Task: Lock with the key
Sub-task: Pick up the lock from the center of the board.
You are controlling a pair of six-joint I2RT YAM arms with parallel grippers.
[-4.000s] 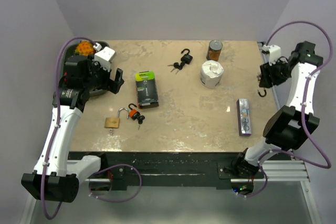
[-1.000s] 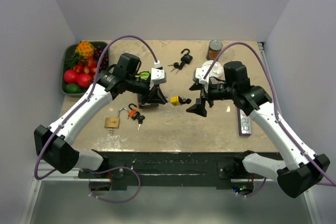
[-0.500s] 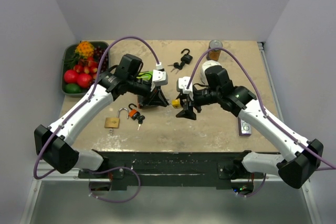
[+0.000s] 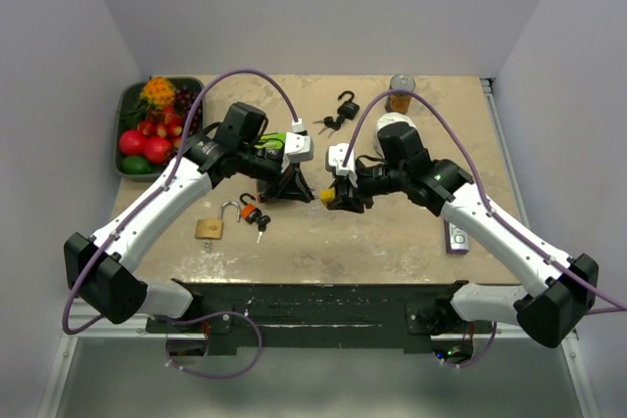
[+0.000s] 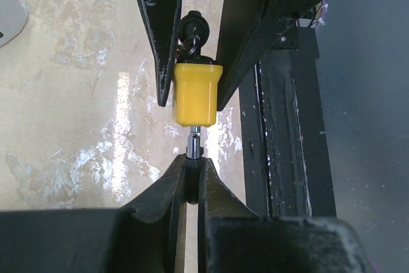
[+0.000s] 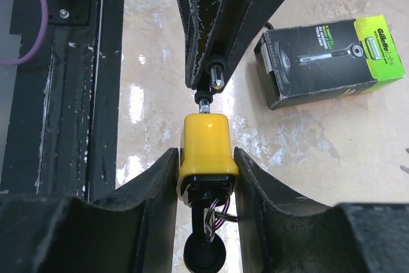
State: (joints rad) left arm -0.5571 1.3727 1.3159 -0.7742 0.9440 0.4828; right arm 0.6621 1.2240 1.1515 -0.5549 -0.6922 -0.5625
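Left fingers (image 5: 181, 174): pressed together on the steel shackle (image 5: 193, 142) of the yellow padlock (image 5: 197, 94).
Right fingers (image 6: 163, 177): set against both sides of the padlock's yellow body, pinching it.
Padlock position: held off the counter (image 4: 392, 232) near its middle, between the two arms, lying level, with the shackle toward the left arm.
Key (image 6: 204, 257): black-headed, hanging by a ring at the body's end between the right fingers; whether it sat in the keyhole could not be told.
Surroundings: a razor box (image 6: 332, 62) lay on the counter just beyond the lock.
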